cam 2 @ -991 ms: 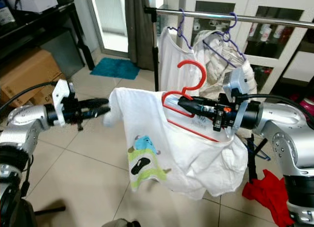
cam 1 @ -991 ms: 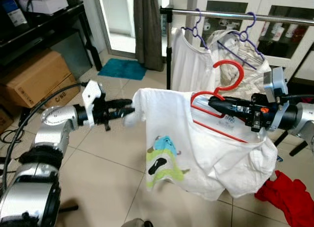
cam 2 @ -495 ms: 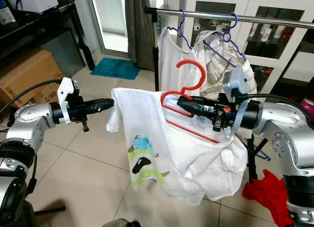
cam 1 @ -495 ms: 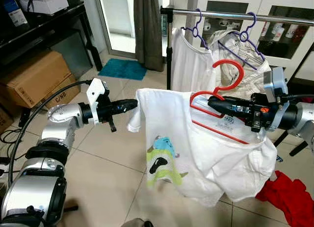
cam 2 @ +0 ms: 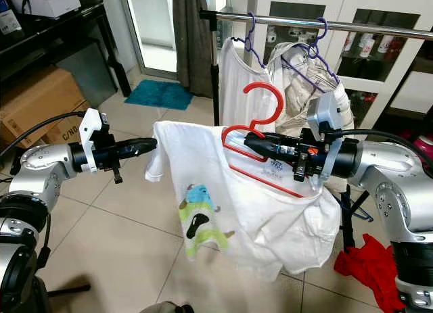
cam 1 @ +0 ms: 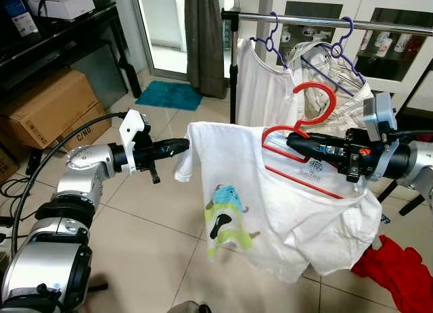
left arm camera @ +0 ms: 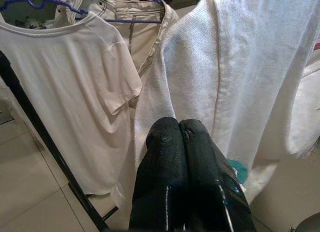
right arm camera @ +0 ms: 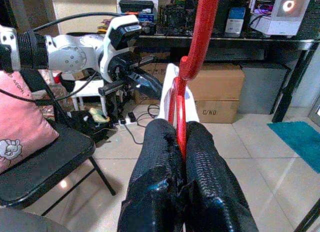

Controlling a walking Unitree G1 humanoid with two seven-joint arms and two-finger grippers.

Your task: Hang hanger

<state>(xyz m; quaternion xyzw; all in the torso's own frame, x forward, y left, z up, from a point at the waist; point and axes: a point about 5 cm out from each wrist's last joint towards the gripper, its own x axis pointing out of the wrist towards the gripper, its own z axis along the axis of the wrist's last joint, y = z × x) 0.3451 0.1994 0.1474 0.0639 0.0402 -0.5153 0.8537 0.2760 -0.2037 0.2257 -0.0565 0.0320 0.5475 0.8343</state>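
- The left tool [cam 1: 177,147] is reaching out level toward the robot's right, its two black fingers [left arm camera: 172,157] pressed together with no cloth visibly between them; the tips are lying at the sleeve edge of the T-shirt [cam 1: 270,198], touching or just short of it.
- The T-shirt, white with a green and blue cartoon print, is draping over the hanger [cam 1: 298,140] and sagging below it, its left shoulder spreading toward the left tool and its hem hanging free above the floor [cam 1: 149,238].
- The hanger is red, and the right tool [cam 1: 292,141] is clamping its neck just under the hook, the fingers closed on the red stem as the right wrist view is showing.
- The hook is standing upright above the right tool, its open side facing left; the hanger's long axis is running left to right and tilting down toward the robot's right.
- The rail [cam 1: 325,21] is lying above and beyond the hook, running left to right, so the coming move is probably calling for a lift up and forward by the right arm, which is the nearer one.
- Two purple hangers [cam 1: 270,39] with pale garments are already occupying the rail directly behind, leaving any free stretch hard to judge.
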